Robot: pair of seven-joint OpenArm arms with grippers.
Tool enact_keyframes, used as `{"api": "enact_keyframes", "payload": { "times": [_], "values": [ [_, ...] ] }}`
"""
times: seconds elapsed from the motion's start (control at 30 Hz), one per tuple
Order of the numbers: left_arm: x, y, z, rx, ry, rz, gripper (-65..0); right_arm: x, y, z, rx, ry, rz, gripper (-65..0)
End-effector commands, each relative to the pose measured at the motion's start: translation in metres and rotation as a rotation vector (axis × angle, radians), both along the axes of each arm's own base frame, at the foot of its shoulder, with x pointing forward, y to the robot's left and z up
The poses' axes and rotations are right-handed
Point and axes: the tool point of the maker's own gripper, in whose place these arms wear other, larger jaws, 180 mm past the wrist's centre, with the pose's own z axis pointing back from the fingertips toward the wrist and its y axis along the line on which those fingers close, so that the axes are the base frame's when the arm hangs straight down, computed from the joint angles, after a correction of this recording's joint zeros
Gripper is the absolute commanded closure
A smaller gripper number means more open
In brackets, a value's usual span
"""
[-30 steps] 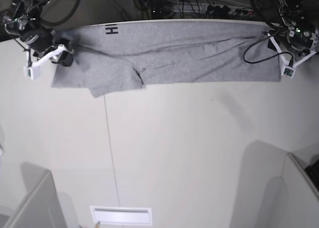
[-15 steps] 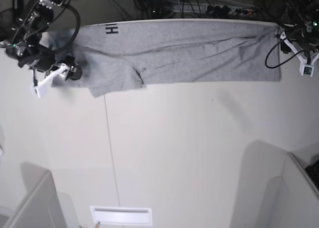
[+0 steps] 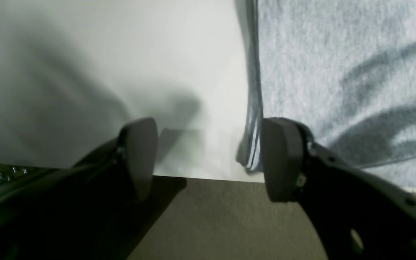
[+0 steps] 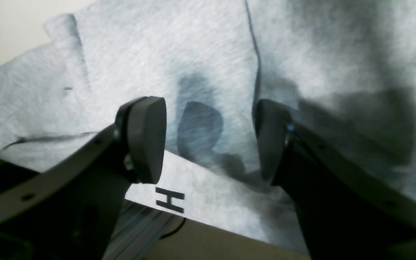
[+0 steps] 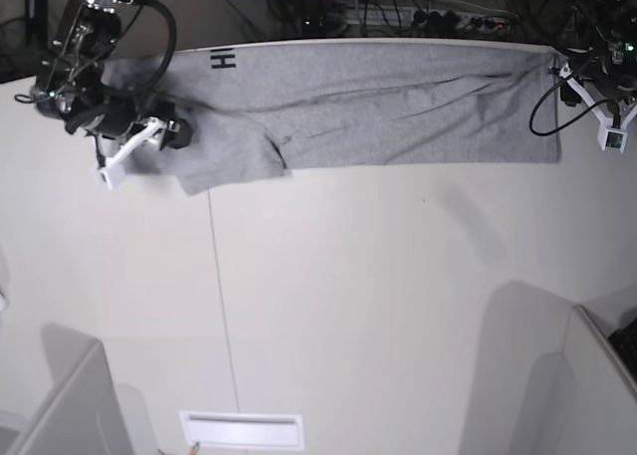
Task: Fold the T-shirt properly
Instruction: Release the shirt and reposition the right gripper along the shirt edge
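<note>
The heather-grey T-shirt (image 5: 368, 102) lies folded into a long strip along the table's far edge, a black "H" (image 5: 223, 59) showing near its left end. A sleeve flap (image 5: 224, 161) sticks out toward the front. My right gripper (image 5: 167, 133) hovers open over the shirt's left end; in the right wrist view its fingers (image 4: 146, 141) straddle grey cloth (image 4: 200, 61) with nothing pinched. My left gripper (image 5: 569, 85) stands open at the shirt's right end; in the left wrist view one finger (image 3: 284, 159) is beside the shirt's hem (image 3: 253, 108).
White table (image 5: 378, 296) with a thin seam line (image 5: 221, 296) running front to back. Its far edge (image 3: 208, 177) drops to the floor just behind both grippers. Cables and gear (image 5: 428, 12) crowd the back. Grey boxes sit at the front corners (image 5: 70, 405).
My right arm has slid rightward over the shirt's left end with its jaws opening wider. My left arm pulled off the shirt's right corner toward the table's edge, then stayed still.
</note>
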Motion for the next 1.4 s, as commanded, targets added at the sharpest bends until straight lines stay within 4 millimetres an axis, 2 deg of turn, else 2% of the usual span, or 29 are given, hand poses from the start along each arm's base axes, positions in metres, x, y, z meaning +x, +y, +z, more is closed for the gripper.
{"api": "enact_keyframes", "payload": {
  "times": [0.0,0.07,0.17,0.37,0.43,0.6,0.67,0.77,0.87,0.93,1.0,1.27,1.37],
  "values": [
    [0.005,0.005,0.008,0.024,-0.020,-0.015,-43.4,0.010,-0.008,0.009,-0.021,-0.045,-0.006,-29.7],
    [0.005,0.005,0.008,0.024,-0.020,-0.015,-43.4,0.011,-0.017,0.006,-0.068,-0.043,-0.011,-20.9],
    [0.005,0.005,0.008,0.024,-0.020,-0.015,-43.4,0.007,-0.020,-0.005,-0.130,-0.001,0.016,-11.4],
    [0.006,0.005,0.009,0.024,-0.022,-0.015,-43.4,0.009,-0.014,-0.005,-0.146,0.000,0.049,-10.7],
    [0.005,0.005,0.008,0.024,-0.020,-0.015,-43.4,0.010,-0.013,-0.005,-0.143,0.000,0.054,-11.7],
    [0.005,0.005,0.008,0.024,-0.019,-0.015,-43.4,0.011,-0.011,-0.005,-0.139,-0.003,0.052,-30.5],
    [0.005,0.005,0.008,0.024,-0.020,-0.015,-43.4,0.011,-0.011,-0.006,-0.137,-0.002,0.049,-30.9],
    [0.006,0.005,0.009,0.024,-0.024,-0.015,-43.4,0.014,-0.011,-0.005,-0.139,-0.008,0.050,-27.2],
    [0.007,0.003,0.008,0.022,-0.022,-0.020,-43.4,0.016,-0.011,-0.004,-0.137,-0.012,0.050,-20.4],
    [0.007,0.003,0.008,0.022,-0.022,-0.020,-43.4,0.016,-0.011,-0.004,-0.137,-0.011,0.050,-12.6],
    [0.007,0.004,0.009,0.023,-0.023,-0.018,-43.4,0.015,-0.012,-0.004,-0.140,-0.008,0.052,-1.4],
    [0.006,0.005,0.009,0.024,-0.024,-0.015,-43.4,0.012,-0.012,-0.002,-0.145,-0.003,0.056,0.0],
    [0.006,0.005,0.009,0.024,-0.024,-0.015,-43.4,0.013,-0.011,0.010,-0.162,-0.023,0.071,0.0]
  ]
}}
